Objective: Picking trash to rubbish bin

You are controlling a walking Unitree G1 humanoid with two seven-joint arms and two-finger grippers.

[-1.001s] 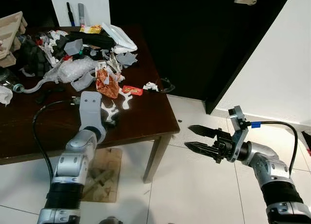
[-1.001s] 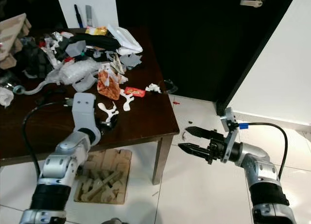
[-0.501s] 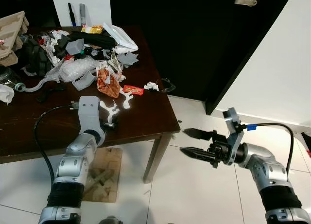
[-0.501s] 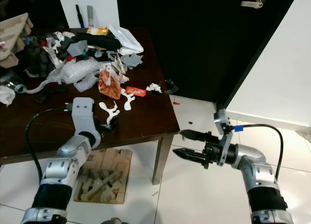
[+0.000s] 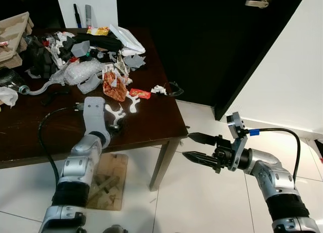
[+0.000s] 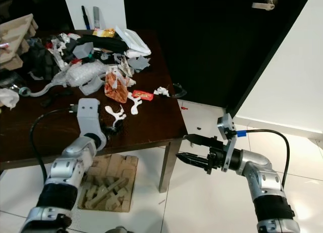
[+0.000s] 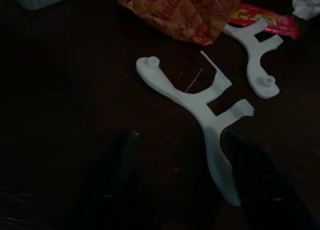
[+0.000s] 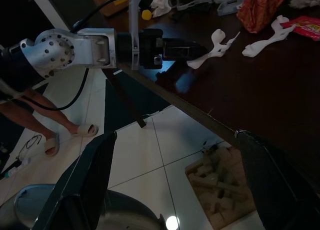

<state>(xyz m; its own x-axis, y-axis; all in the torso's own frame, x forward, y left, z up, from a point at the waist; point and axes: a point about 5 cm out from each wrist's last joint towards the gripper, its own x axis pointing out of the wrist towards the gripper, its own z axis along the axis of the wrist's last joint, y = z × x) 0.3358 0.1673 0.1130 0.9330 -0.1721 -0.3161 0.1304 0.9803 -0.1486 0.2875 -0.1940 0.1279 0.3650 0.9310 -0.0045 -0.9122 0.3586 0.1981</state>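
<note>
White plastic piece (image 7: 200,108): lying flat on the dark table (image 5: 151,123), directly ahead of the left gripper; one black finger (image 7: 117,162) is showing on each side of its tail end, neither touching it.
Left gripper (image 5: 113,126): resting low over the table with fingers spread apart, gripping nothing.
Second white piece (image 5: 133,102): lying just beyond the first, farther from the left gripper, touching the red wrapper's edge.
Red wrapper (image 5: 139,93): sitting beyond both white pieces, near the table's right edge.
Orange crumpled bag (image 5: 114,87): lying beyond the left gripper, just beside the second white piece.
Trash pile (image 5: 83,53): spreading across the far half of the table, well beyond the left gripper; items are too jumbled to separate.
Right gripper (image 5: 194,147): hovering over the white tile floor (image 5: 202,202), off the table's right corner, fingers parted and holding nothing.
Bin (image 8: 65,215): a grey rim is showing in the right wrist view, under the right gripper.
Person's feet (image 8: 70,132): standing in sandals on the tiles, past the left arm as seen from the right gripper.
</note>
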